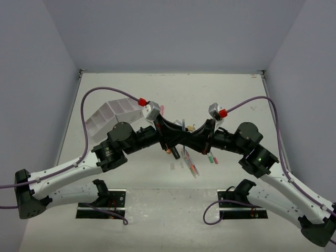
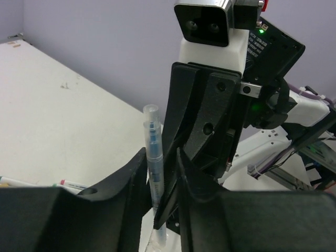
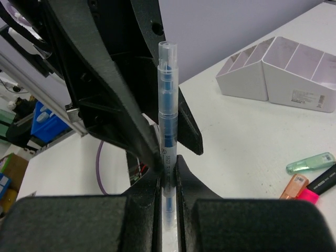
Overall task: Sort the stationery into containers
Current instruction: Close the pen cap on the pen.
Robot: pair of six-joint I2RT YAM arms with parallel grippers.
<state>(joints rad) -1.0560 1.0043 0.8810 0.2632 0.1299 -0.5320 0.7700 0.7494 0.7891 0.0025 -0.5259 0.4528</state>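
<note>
A clear pen with a blue core (image 3: 167, 110) stands upright above the table, and my right gripper (image 3: 168, 168) is shut on its lower part. My left gripper (image 2: 160, 160) faces it from the other side. Its jaws stand open around the same pen (image 2: 153, 157), which lies close to the left finger, with a gap on the other side where a right finger reaches in. Two white containers (image 1: 112, 114) with several compartments stand at the back left, also in the right wrist view (image 3: 286, 73). More stationery (image 1: 189, 163) lies on the table below the grippers.
In the right wrist view, a green highlighter (image 3: 311, 163), an orange marker (image 3: 294, 186) and a pink one (image 3: 311, 195) lie on the table to the right. Two markers (image 2: 71, 185) show at the left wrist view's left edge. The two arms cross at the table's middle.
</note>
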